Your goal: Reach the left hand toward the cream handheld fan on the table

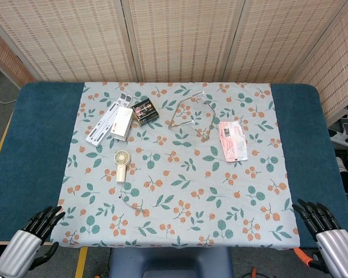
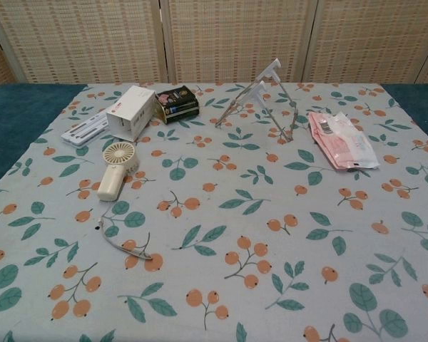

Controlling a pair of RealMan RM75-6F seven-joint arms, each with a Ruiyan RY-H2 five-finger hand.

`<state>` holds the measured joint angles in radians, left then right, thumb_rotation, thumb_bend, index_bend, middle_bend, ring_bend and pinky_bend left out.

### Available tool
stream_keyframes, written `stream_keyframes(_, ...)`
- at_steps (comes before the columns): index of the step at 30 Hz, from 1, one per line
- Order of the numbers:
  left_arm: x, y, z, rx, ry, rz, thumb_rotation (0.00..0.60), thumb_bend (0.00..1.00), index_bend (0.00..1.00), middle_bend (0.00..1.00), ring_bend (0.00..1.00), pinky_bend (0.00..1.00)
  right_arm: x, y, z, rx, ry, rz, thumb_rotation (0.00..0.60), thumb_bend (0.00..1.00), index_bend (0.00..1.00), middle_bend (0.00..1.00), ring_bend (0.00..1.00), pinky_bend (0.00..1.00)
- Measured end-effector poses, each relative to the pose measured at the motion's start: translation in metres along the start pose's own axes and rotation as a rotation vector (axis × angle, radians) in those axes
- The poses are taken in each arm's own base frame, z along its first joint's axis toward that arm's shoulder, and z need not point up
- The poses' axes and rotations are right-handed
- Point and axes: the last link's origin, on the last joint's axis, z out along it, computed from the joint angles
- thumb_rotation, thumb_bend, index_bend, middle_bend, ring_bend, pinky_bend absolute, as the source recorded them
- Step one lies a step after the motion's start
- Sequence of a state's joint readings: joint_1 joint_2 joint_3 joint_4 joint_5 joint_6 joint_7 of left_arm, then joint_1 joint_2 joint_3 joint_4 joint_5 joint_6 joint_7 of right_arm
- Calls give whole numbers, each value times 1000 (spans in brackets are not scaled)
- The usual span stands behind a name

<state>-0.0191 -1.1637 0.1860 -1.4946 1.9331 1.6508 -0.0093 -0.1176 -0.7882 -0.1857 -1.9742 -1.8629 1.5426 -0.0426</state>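
Observation:
The cream handheld fan (image 1: 121, 164) lies flat on the floral cloth, left of centre, round head to the back and handle toward me; the chest view shows the fan (image 2: 115, 168) with a thin cord trailing from its handle. My left hand (image 1: 33, 236) hangs at the table's near left corner, fingers apart and empty, well short of the fan. My right hand (image 1: 327, 230) sits at the near right corner, also spread and empty. Neither hand shows in the chest view.
Behind the fan lie a white box (image 1: 122, 122), a white flat stand (image 1: 103, 120) and a dark battery pack (image 1: 145, 110). A folding metal stand (image 1: 192, 114) stands mid-back, a pink packet (image 1: 232, 139) to its right. Blue table (image 1: 35, 150) borders the cloth.

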Motion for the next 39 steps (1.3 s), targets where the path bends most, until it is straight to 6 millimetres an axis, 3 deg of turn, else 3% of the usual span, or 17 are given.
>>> stream_keyframes(3,-5,2,4,-14,-9,-5,600,435,0,15,1,210,-2,1,1,-7,-7,-3,600,116,0,0,0,0)
stream_keyframes(5,-10,6,11,-38,-9,-14,600,472,0,129,78,336,-3,2,2,-11,-5,-10,600,116,0,0,0,0)
stream_keyframes(7,-15,11,19,-67,-10,-20,600,534,0,360,295,566,-3,2,2,-14,3,-12,600,116,0,0,0,0)
stream_keyframes(9,-22,16,29,-102,-26,-20,600,631,0,669,601,841,-3,2,3,-14,16,-18,600,116,0,0,0,0)
stream_keyframes(12,-32,23,45,-141,-76,-20,600,755,0,817,728,943,-4,0,4,-11,34,-28,600,116,0,0,0,0)
stream_keyframes(15,-46,29,65,-161,-152,-1,600,855,0,874,774,974,-7,-2,7,-4,51,-37,600,116,0,0,0,0)
stream_keyframes(20,-66,40,109,-152,-251,69,600,885,0,923,820,997,-17,-3,11,-4,45,-60,600,116,0,0,0,0)
stream_keyframes(26,-65,48,169,-115,-219,105,600,917,0,964,865,1000,-28,1,21,-37,16,-84,600,116,0,0,0,0)
stream_keyframes(39,-73,29,216,-32,-219,201,600,958,0,980,882,1000,-33,6,33,-82,21,-115,600,116,0,0,0,0)
